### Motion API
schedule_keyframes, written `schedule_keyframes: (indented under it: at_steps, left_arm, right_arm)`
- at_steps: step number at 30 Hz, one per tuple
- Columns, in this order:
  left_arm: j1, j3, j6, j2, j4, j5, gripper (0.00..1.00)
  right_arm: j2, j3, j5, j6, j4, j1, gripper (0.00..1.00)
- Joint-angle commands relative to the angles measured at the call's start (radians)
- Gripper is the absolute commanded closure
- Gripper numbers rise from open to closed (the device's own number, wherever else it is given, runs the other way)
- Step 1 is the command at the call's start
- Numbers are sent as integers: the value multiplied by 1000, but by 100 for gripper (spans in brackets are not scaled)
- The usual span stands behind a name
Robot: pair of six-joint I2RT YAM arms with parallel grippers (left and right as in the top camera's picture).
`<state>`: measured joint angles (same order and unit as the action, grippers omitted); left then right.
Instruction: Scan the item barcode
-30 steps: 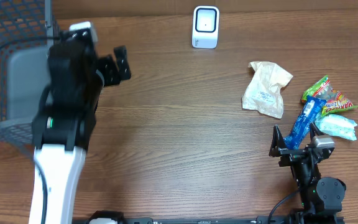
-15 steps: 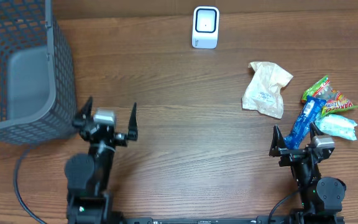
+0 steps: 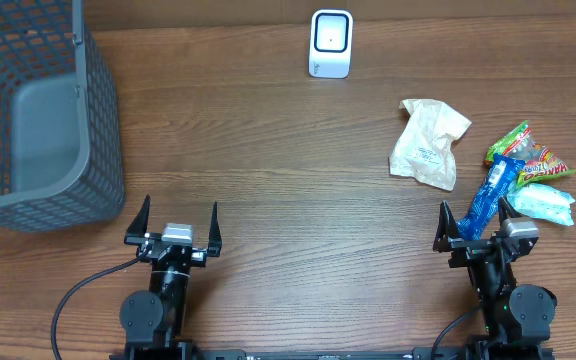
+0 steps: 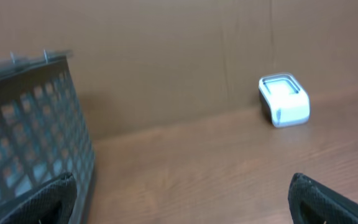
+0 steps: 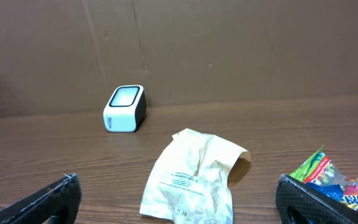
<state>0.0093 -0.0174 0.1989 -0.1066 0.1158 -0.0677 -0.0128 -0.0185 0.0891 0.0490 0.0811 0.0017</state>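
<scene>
Overhead view, clock positions taken from table point(image 3: 268, 160) centre.

- Left gripper point(image 3: 179, 210): at 7 o'clock, jaws spread wide, nothing between them. Left wrist view agrees: both fingers point(image 4: 42, 202) sit at the bottom corners with only bare wood in the gap.
- Right gripper point(image 3: 476, 212): between 4 and 5 o'clock, jaws likewise spread, holding nothing. Its fingers point(image 5: 42, 202) frame the bottom of the right wrist view.
- Barcode scanner point(image 3: 330, 43): white, upright, at 12 o'clock by the far edge, apart from everything else.
- Items: clustered at 3 o'clock. Cream paper pouch point(image 3: 428, 142) with a printed label lies nearest the centre. At its 3 to 4 o'clock: green candy packet point(image 3: 513, 143), blue wrapper point(image 3: 490, 195), pale teal packet point(image 3: 546, 205), overlapping.
- Blue wrapper's lower end lines up with the right gripper's gap from above; cannot tell if they touch.
- Grey mesh basket point(image 3: 98, 120): at 10 o'clock.
</scene>
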Motion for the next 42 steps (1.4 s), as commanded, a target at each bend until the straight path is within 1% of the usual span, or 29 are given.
schedule_keyframes:
  at_steps: [1, 3, 8, 42]
  left_arm:
    - [18, 13, 26, 76, -76, -3, 0]
    - [23, 13, 27, 105, -131, -3, 0]
    - [25, 13, 23, 103, -193, 9, 0]
    - [25, 13, 23, 103, -190, 8, 0]
  right_arm:
    - [10, 10, -10, 4, -5, 6, 0]
    - [10, 10, -10, 4, -5, 6, 0]
    - [10, 10, -10, 4, -5, 6, 0]
    - [10, 10, -10, 4, -5, 6, 0]
